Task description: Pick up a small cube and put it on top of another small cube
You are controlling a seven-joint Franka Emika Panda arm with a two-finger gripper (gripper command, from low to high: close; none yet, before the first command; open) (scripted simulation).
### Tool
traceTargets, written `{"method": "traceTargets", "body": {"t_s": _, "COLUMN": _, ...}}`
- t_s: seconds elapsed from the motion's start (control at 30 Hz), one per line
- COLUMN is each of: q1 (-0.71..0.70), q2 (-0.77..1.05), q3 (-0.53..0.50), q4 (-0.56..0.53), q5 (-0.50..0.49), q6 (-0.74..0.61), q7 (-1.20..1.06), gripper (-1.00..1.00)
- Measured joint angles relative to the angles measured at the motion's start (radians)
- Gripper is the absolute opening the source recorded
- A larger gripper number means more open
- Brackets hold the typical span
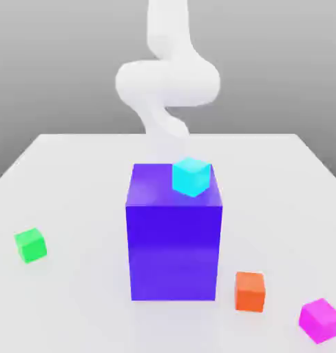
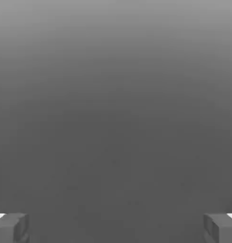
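on the white table (image 1: 74,165) in the exterior view stands a tall blue block (image 1: 173,241), upright, its long axis vertical, one flat face toward the camera. on its top face, toward the exterior view's right and about midway between front and back, sits a small cyan cube (image 1: 191,176). this cube is turned a little, so one vertical edge points toward the camera, and it has no long axis because all sides look equal. a green cube (image 1: 30,245) lies on the table well apart from the block, on the exterior view's left, also turned a bit. an orange cube (image 1: 250,291) lies just beside the block's lower corner on the exterior view's right, not touching it as far as i can see. a magenta cube (image 1: 320,320) lies further to the right, near the front edge, turned with an edge forward. behind the block rises the white arm (image 1: 167,79), curved, and its lower part goes down behind the cyan cube.

at the hand view, two grey fingers (image 2: 11,228) stand at opposite sides, far apart, so the gripper (image 2: 116,228) is wide open. between them is plain grey background, and they hold nothing and touch nothing.
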State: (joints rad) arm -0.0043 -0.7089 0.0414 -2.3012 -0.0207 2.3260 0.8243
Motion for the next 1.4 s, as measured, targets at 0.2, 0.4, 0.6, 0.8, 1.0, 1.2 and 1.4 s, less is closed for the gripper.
{"method": "traceTargets", "body": {"t_s": 0.2, "q1": -0.007, "q2": 0.223, "q3": 0.101, "q4": -0.003, "q5": -0.058, "q6": 0.064, "q7": 0.065, "gripper": 0.00}}
{"method": "traceTargets", "body": {"t_s": 0.4, "q1": 0.000, "q2": 0.440, "q3": 0.190, "q4": -0.005, "q5": -0.129, "q6": 0.126, "q7": 0.138, "gripper": 0.00}}
{"method": "traceTargets", "body": {"t_s": 0.6, "q1": 0.047, "q2": 0.659, "q3": 0.244, "q4": -0.008, "q5": -0.204, "q6": 0.186, "q7": 0.215, "gripper": 0.00}}
{"method": "traceTargets", "body": {"t_s": 0.8, "q1": 0.113, "q2": 0.872, "q3": 0.269, "q4": -0.011, "q5": -0.247, "q6": 0.251, "q7": 0.269, "gripper": 0.00}}
{"method": "traceTargets", "body": {"t_s": 1.0, "q1": 0.173, "q2": 1.076, "q3": 0.296, "q4": -0.013, "q5": -0.255, "q6": 0.331, "q7": 0.297, "gripper": 0.00}}
{"method": "traceTargets", "body": {"t_s": 1.2, "q1": 0.236, "q2": 1.219, "q3": 0.225, "q4": 0.019, "q5": -0.327, "q6": 0.432, "q7": 0.352, "gripper": -1.00}}
{"method": "traceTargets", "body": {"t_s": 1.4, "q1": 0.230, "q2": 1.202, "q3": 0.234, "q4": 0.014, "q5": -0.315, "q6": 0.421, "q7": 0.344, "gripper": -1.00}}
